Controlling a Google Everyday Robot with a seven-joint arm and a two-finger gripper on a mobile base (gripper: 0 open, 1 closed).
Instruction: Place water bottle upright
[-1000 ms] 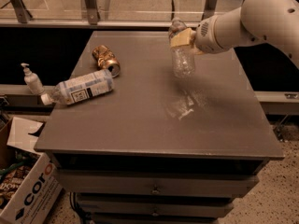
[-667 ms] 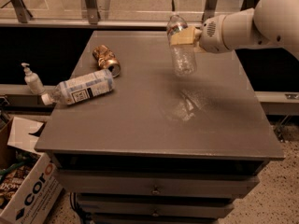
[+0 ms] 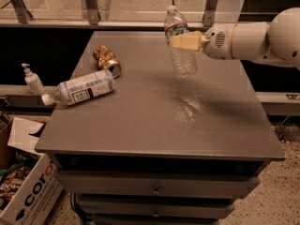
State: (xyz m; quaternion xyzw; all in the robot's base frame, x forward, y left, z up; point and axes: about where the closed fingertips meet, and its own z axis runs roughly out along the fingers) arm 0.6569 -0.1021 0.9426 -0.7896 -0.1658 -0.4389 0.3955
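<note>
The table [image 3: 140,125] is seen as a wide grey top over drawers, and the white arm [image 3: 253,39] is extended over its far right part from the right side. Compared with a second ago, the arm is drawn slightly higher and nearer the camera, and the water bottle [image 3: 182,60] is carried with it: it is now raised a little higher above the top and is brought closer to vertical, cap up, though a slight lean is kept, with the base set a touch to the right of the cap. The water bottle is clasped around its upper body, at the label band, by the gripper [image 3: 174,41], whose tan fingers [image 3: 187,41] are closed on it. No contact with the table is made; only a pale reflection [image 3: 190,102] is cast on the surface below. The large bottle [image 3: 82,89], lying on its side near the left edge, and the crushed can [image 3: 107,60] just behind it are left where they were. From this it is judged that the lifting and righting are largely done, and that lowering, a last correction of the lean and a release are yet required. A tip-over on release is considered the main risk, the base being narrow and the body light.
</note>
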